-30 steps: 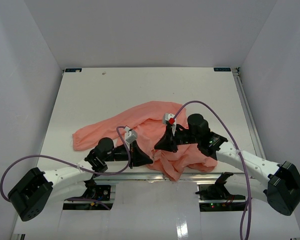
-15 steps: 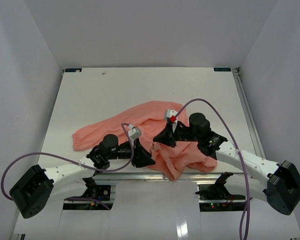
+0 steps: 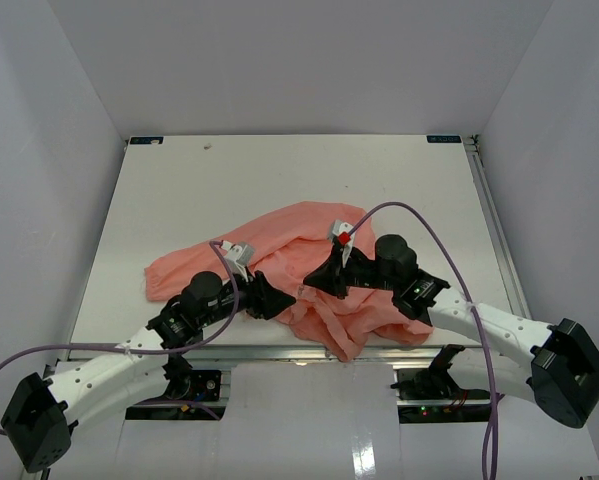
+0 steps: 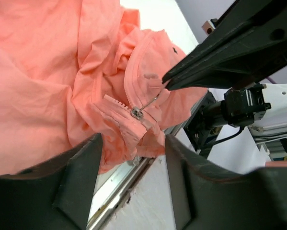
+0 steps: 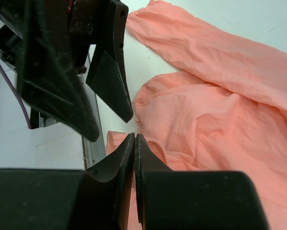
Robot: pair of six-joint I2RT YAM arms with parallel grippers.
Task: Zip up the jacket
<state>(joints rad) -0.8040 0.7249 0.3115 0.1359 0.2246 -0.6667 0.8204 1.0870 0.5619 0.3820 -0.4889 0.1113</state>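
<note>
Watching left wrist feed, I found jacket [image 3: 309,230] bunched at near edge of surface [image 3: 279,170], between both arms, sleeve [image 3: 179,272] trailing left. Right claw [image 4: 169,82] looked pressed together on zipper pull [image 4: 152,101], thin tab stretched from slider [image 4: 136,112]; held so, I judged, to draw slider up track. Left claw [image 4: 131,158] stood apart, gripping nothing, poised over hem [image 4: 124,143] below slider. I reckoned it should pin that fabric so zip ran instead of lifting cloth. Teeth [image 4: 115,102] beside slider lay unmeshed; job looked early.
</note>
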